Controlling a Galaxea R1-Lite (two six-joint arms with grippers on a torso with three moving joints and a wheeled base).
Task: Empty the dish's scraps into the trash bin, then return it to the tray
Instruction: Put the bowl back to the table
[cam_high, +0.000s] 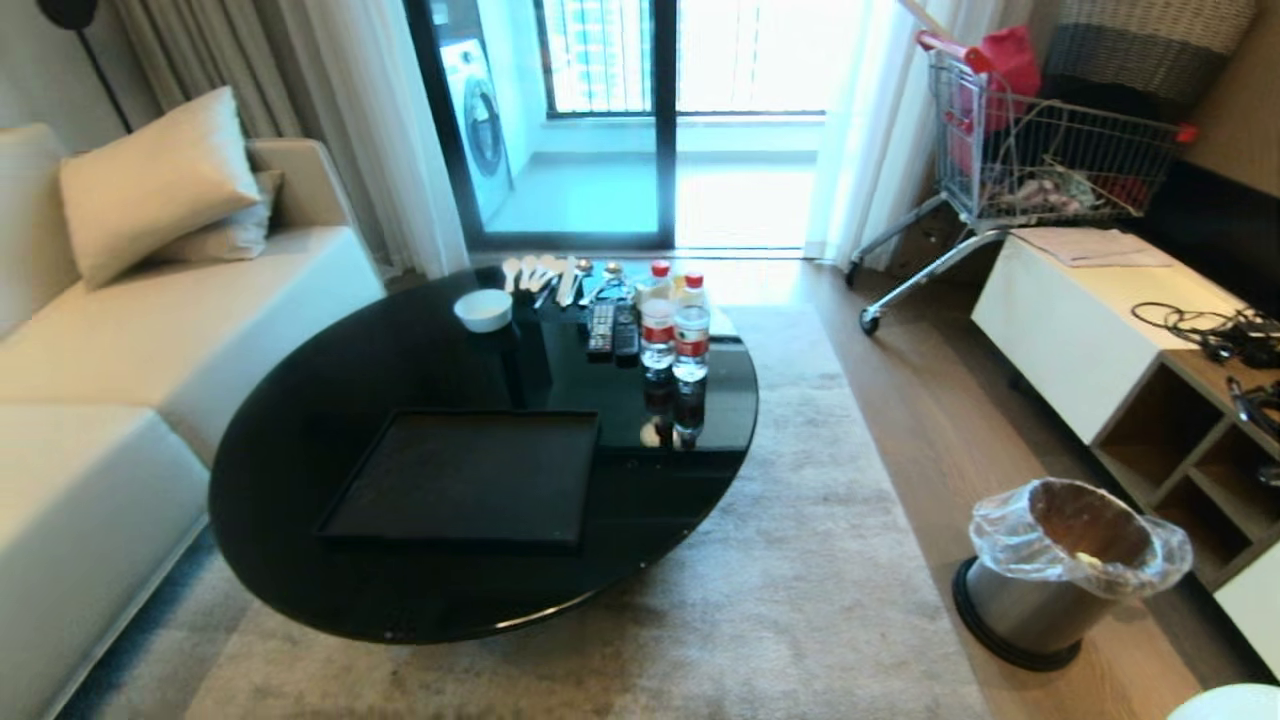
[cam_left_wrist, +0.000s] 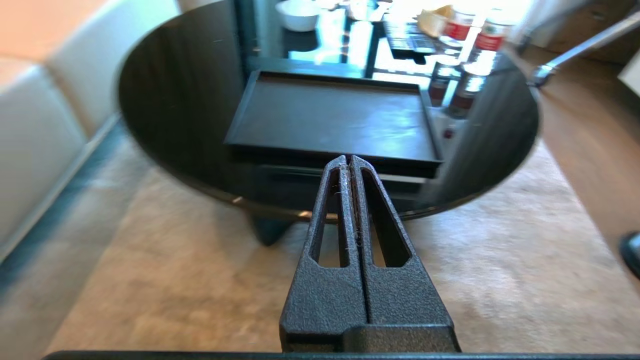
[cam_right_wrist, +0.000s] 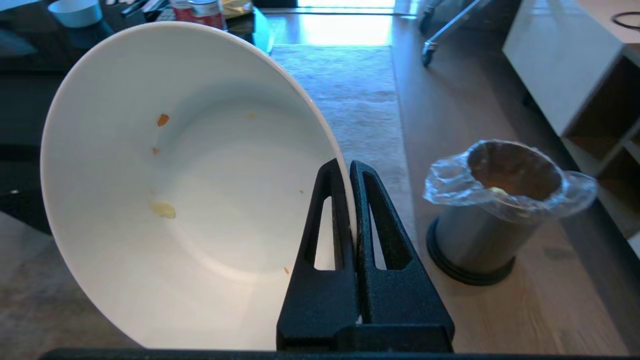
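**Dish gripped on its rim, bin on the floor to the right, tray bare**

At the far left a cream sofa (cam_high: 120, 330) runs along the edge of the round black glass worktop (cam_high: 330, 400), leaving only a narrow strip of floor between them. The left tool (cam_left_wrist: 348, 162) hangs short of the worktop's near edge, above the beige rug (cam_left_wrist: 165, 280), its two fingers pressed together with nothing between them.

The black tray (cam_high: 465, 478) lies on the near half of the worktop, its front rim close to the worktop's curved near edge and its surface bare. Behind it, near the far edge, stand a second white bowl (cam_high: 483, 309), a cluster of cutlery (cam_high: 545, 275), two remote controls (cam_high: 612, 330) and two water bottles (cam_high: 675, 335). The band of glass between tray and bottles is free.

To the right of the worktop the rug gives way to open wooden floor (cam_high: 900, 380). The right tool (cam_right_wrist: 349, 172) is closed on the rim of the dish (cam_right_wrist: 190, 190), one finger inside and one outside; the dish is tilted steeply on edge, with small orange and yellowish scraps (cam_right_wrist: 163, 210) clinging inside. In the head view only a sliver of it shows at the bottom right corner. The trash bin (cam_high: 1040, 590) stands on the floor just beside the dish, its clear liner folded over the rim, close to the white cabinet (cam_high: 1090, 330). A shopping trolley (cam_high: 1020, 160) sits farther back.
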